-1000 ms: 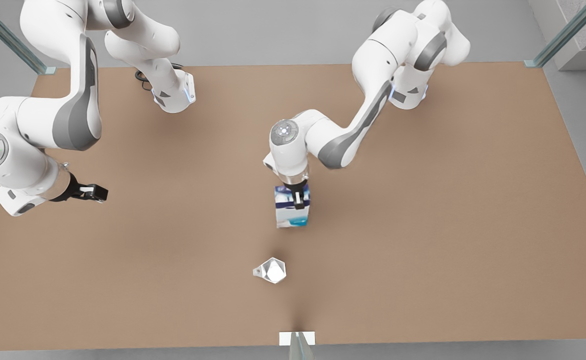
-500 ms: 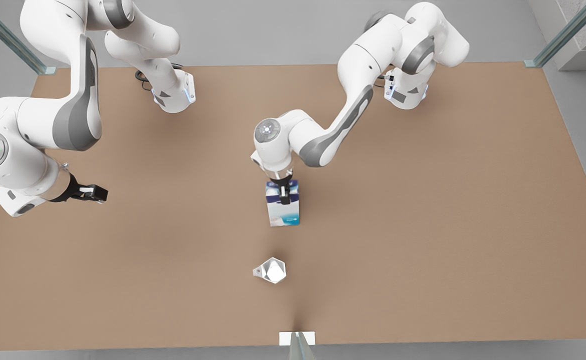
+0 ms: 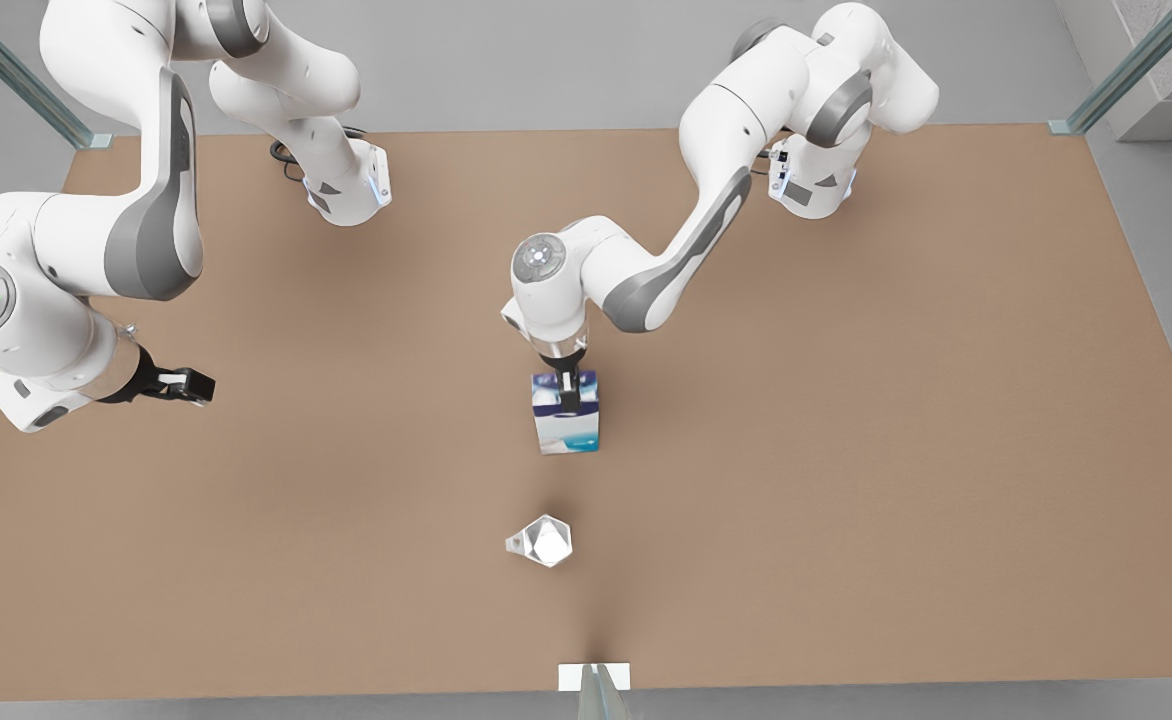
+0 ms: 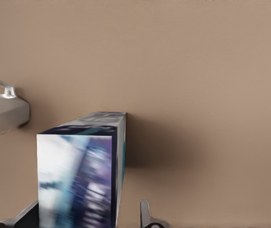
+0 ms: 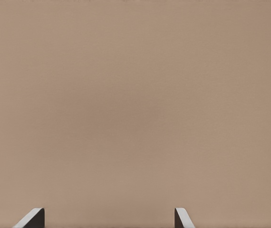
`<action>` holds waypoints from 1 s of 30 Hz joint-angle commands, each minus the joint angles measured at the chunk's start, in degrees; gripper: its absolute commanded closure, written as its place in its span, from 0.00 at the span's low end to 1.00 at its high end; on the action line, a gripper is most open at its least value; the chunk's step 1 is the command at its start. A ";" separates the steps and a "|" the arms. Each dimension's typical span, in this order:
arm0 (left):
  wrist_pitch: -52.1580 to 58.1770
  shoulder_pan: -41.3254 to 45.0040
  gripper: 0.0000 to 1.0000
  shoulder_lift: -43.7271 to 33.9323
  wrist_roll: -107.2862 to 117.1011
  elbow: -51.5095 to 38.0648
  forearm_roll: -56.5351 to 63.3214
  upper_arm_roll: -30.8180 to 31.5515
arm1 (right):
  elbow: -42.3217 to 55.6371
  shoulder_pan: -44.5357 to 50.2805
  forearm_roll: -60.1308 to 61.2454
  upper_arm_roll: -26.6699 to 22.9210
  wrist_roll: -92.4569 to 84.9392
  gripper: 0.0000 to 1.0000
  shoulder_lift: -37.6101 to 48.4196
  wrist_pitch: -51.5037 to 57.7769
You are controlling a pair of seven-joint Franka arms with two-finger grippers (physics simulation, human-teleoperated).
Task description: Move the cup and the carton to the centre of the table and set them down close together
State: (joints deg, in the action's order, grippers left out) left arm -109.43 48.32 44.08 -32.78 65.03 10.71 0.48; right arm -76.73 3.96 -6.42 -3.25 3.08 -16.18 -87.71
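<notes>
A: The left tool (image 3: 568, 395) sits at the top of the carton (image 3: 567, 425), near the middle of the desk (image 3: 896, 450), with one finger on either side of the box. In the left wrist view the carton (image 4: 81, 171) touches one finger, while a gap shows between it and the other finger (image 4: 146, 216), so the tool reads as released rather than clenched

B: The carton looks as if it stands on the desk, though contact at its base cannot be confirmed. If the step is letting go, the arm does best to rise straight up (no sideways drift), since a tall narrow box probably tips with a nudge at the top

A: And the right tool (image 3: 181, 385)?

B: It waits above bare desk at the front view's left, fingers spread with nothing between them (image 5: 109, 218). The cup (image 3: 541, 541) lies nearer the camera than the carton, apart from it, so it likely needs to come closer

A: How do the two look?

B: The carton is upright, printed white, teal and dark navy. The cup is small, pale and faceted, seen beside the carton in the left wrist view (image 4: 2, 114); whether it stands or lies tilted is hard to tell
</notes>
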 commanded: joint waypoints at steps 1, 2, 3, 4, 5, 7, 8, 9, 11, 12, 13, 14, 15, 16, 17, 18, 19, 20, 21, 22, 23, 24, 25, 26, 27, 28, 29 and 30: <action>0.01 -0.06 0.00 -0.05 0.00 0.01 -0.08 -0.04 | 0.00 0.00 0.00 0.00 0.00 0.00 0.00 -0.01; 0.18 -0.07 0.00 -0.31 -0.09 0.01 -0.17 0.14 | 0.00 0.00 0.00 0.00 0.00 0.00 0.00 -0.01; 0.71 -0.07 0.00 -1.54 -0.35 0.01 -1.48 -0.04 | 0.00 0.00 0.00 0.00 0.00 0.00 -0.08 -0.01; 2.90 -0.50 0.00 -2.68 -0.35 0.01 -2.18 0.05 | 0.00 0.00 0.00 0.00 0.00 0.00 -0.08 -0.01; 4.23 -1.47 0.00 -4.00 -0.44 0.01 -2.62 0.14 | 0.00 0.00 0.00 0.00 0.00 0.00 -0.08 -0.01; 5.19 -2.26 0.00 -4.97 -0.44 0.01 -2.80 0.14 | 0.00 0.00 0.00 0.00 0.00 0.00 -0.08 -0.01; 5.98 -2.88 0.00 -6.02 -0.44 0.01 -3.94 0.14 | 0.00 0.00 0.00 0.00 0.00 0.00 -0.08 -0.01; 6.77 -3.84 0.00 -6.37 -0.26 0.01 -4.12 0.23 | 0.00 0.00 0.00 0.00 0.00 0.00 0.00 -0.01; 8.09 -5.95 0.00 -7.87 0.26 0.01 -5.70 0.23 | 0.00 0.00 0.00 0.00 0.00 0.00 0.00 0.26; 8.09 -7.45 0.00 -8.48 0.44 0.09 -5.70 0.14 | 0.00 0.09 0.00 0.00 0.00 0.00 0.00 0.26; 10.55 -10.17 0.00 -9.18 3.42 0.09 -5.97 0.14 | 0.00 0.09 0.00 0.00 0.00 0.00 0.00 0.26; 14.06 -12.37 0.00 -11.21 9.48 0.36 -5.88 0.05 | 0.00 0.09 0.09 0.00 0.00 0.00 0.00 0.26; 16.00 -14.22 0.00 -13.05 19.41 0.71 -5.70 0.05 | 0.00 0.00 0.09 0.00 0.00 0.00 0.00 0.17; 18.11 -16.24 0.00 -14.55 27.24 1.41 -5.79 0.14 | 0.00 0.00 0.09 0.00 0.00 0.00 0.00 0.08; 18.55 -20.45 0.00 -16.57 29.35 3.26 -5.88 0.40 | 0.00 0.09 0.09 0.00 0.00 0.00 0.00 -0.01; 18.90 -25.19 0.00 -17.01 30.32 3.35 -6.05 1.19 | 0.00 0.09 0.09 0.00 0.00 0.00 -0.08 -0.01; 18.46 -30.29 0.00 -17.18 30.76 3.26 -6.05 2.69 | 0.00 0.00 0.09 0.00 0.00 0.00 -0.08 -0.01; 18.11 -32.14 0.00 -18.50 34.19 4.66 -5.88 2.78 | 0.00 0.00 0.09 0.00 0.00 0.00 -0.08 -0.10; 18.02 -34.07 0.00 -20.35 37.35 5.46 -5.97 2.51 | 0.00 0.00 0.09 0.00 0.00 0.00 -0.08 -0.10; 18.29 -35.40 0.00 -21.23 38.23 6.25 -5.88 2.25 | 0.00 0.00 0.09 0.00 0.00 0.00 -0.08 -0.10; 19.87 -37.50 0.00 -21.32 42.19 5.55 -5.62 2.25 | -0.09 0.00 0.18 0.00 0.00 0.00 -0.08 -0.10; 20.49 -39.88 0.00 -21.32 41.57 5.37 -5.35 2.25 | 0.00 0.00 0.09 0.00 0.00 0.00 -0.08 -0.10; 20.66 -37.86 0.00 -22.19 41.40 5.37 -6.14 -2.58 | -0.09 0.00 0.18 0.00 0.00 0.00 -0.08 -0.10; 21.54 -38.03 0.00 -22.63 36.04 5.37 -6.67 -4.17 | -0.09 0.00 0.09 0.00 0.00 0.00 0.00 -0.10; 21.98 -38.38 0.00 -22.55 35.77 4.84 -8.43 -5.84 | 0.00 0.09 0.09 0.00 0.00 0.00 -0.08 -0.10; 22.42 -40.58 0.00 -22.37 35.68 4.75 -8.86 -4.26 | 0.00 0.09 0.18 0.00 0.00 0.00 -0.08 -0.10; 22.42 -41.11 0.00 -22.28 35.68 4.75 -9.22 -3.55 | 0.00 0.00 0.18 0.00 0.00 0.00 -0.08 -0.10; 22.42 -40.85 0.00 -22.28 35.77 4.75 -9.31 -3.55 | 0.00 0.09 0.18 0.00 0.00 0.00 -0.08 -0.10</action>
